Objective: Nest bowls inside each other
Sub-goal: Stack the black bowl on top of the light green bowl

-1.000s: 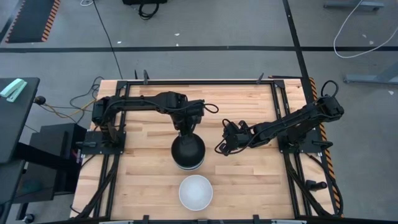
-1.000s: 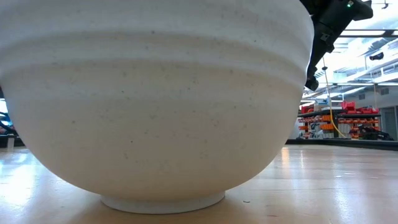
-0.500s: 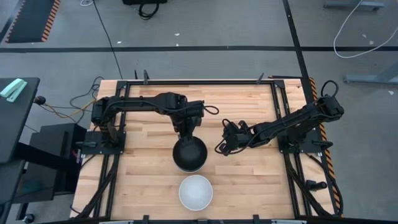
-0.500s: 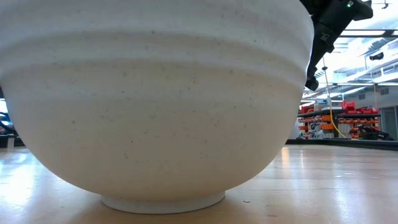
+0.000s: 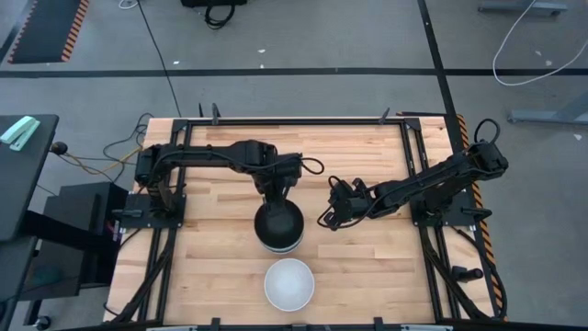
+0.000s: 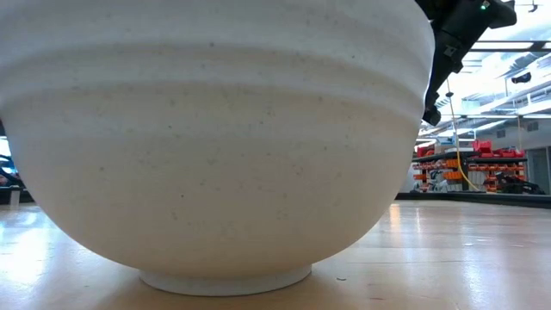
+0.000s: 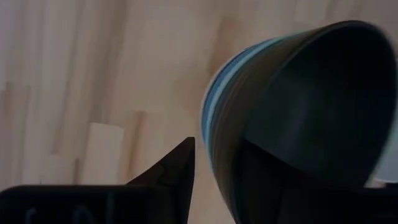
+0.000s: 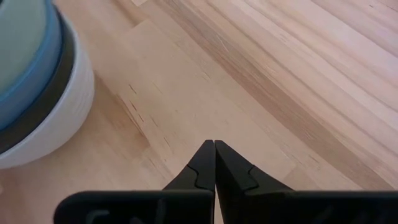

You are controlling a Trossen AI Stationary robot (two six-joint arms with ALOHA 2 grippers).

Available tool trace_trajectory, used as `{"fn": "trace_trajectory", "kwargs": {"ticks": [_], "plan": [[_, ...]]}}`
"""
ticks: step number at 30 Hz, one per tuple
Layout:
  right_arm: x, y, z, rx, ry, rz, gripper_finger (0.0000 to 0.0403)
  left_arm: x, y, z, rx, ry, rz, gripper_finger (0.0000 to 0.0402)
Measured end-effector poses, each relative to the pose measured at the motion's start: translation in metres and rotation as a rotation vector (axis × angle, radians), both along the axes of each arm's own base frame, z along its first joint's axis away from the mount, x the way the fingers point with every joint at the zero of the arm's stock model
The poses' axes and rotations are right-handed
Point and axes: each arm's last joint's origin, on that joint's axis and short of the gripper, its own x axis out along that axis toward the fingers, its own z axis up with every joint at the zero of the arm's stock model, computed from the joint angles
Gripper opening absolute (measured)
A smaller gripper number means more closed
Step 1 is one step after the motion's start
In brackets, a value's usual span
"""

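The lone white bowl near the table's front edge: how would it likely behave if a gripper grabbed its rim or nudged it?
The white bowl looks rigid, so it should probably keep its shape. Its smooth wall may slip in a pinch. It stands on a narrow foot under a wide body, so a nudge would likely slide it, though a high push might tip it.

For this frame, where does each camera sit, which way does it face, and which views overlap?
High view: overhead, straight down; both arms, left gripper at the bowl stack, right gripper beside it, lone white bowl near the front edge.
Low view: table height, level; the white bowl fills it, an arm at upper right.
Left wrist view: past its own fingers at the black bowl.
Right wrist view: past its shut fingers at the table.
Shared: the right wrist and high views both show the stack.
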Motion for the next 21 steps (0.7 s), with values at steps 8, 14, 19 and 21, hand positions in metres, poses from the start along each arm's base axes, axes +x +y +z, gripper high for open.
{"fn": "trace_trajectory", "kwargs": {"ticks": [8, 14, 19, 21], "plan": [[-0.0003, 0.0013, 0.0001, 0.0, 0.0, 0.005, 0.0008, 0.0001, 0.0005, 0.0, 0.017, -0.001, -0.015, 0.0126], [-0.0003, 0.0013, 0.0001, 0.0, 0.0, 0.005, 0.0008, 0.0003, 0.0006, 0.0, 0.017, -0.005, -0.021, 0.0134], [-0.0003, 0.0013, 0.0001, 0.0, 0.0, 0.005, 0.0008, 0.0003, 0.0004, 0.0003, 0.015, -0.007, -0.021, 0.0135], [-0.0003, 0.0012, 0.0001, 0.0, -0.001, 0.004, 0.0008, 0.0002, 0.0005, 0.0004, 0.012, -0.007, -0.021, 0.0134]]}}
